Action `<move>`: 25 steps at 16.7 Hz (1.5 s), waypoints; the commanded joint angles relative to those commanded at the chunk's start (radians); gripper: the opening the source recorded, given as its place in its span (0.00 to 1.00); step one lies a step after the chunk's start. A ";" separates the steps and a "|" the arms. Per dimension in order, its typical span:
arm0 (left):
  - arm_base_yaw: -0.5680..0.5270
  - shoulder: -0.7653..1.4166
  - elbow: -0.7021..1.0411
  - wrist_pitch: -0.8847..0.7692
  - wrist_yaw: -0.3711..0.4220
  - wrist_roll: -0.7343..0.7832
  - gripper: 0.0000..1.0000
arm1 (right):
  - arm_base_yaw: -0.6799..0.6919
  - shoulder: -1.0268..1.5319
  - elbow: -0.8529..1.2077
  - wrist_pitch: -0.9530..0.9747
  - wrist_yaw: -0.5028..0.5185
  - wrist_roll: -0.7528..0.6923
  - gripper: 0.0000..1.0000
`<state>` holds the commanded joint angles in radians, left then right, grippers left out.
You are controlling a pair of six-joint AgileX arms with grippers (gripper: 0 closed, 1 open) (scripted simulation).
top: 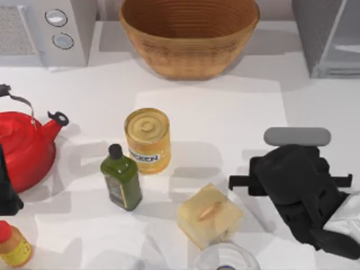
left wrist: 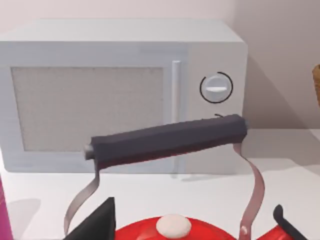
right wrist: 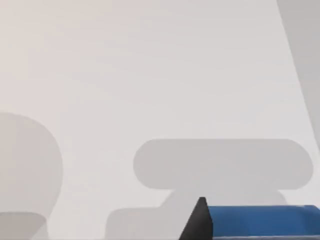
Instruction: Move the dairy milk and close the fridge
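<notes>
The dairy milk shows as a blue edge in the right wrist view, tight against a black fingertip. My right gripper hangs above the table's right side, shut on the carton, and hides it from above. Its shadow falls on the white table beneath. The fridge stands at the back right corner, grey, with its pale interior showing. My left gripper is parked at the left edge, just in front of the red kettle.
The red kettle with its dark handle sits at the left, in front of the microwave. A wicker basket is at back centre. A yellow can, green bottle, butter block and glass bowl fill the middle.
</notes>
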<state>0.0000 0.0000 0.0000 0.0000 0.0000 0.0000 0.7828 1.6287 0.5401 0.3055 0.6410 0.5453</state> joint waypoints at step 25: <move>0.000 0.000 0.000 0.000 0.000 0.000 1.00 | -0.601 -0.089 -0.102 0.630 -0.469 -0.413 0.00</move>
<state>0.0000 0.0000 0.0000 0.0000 0.0000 0.0000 0.1817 1.5401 0.4385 0.9351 0.1723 0.1326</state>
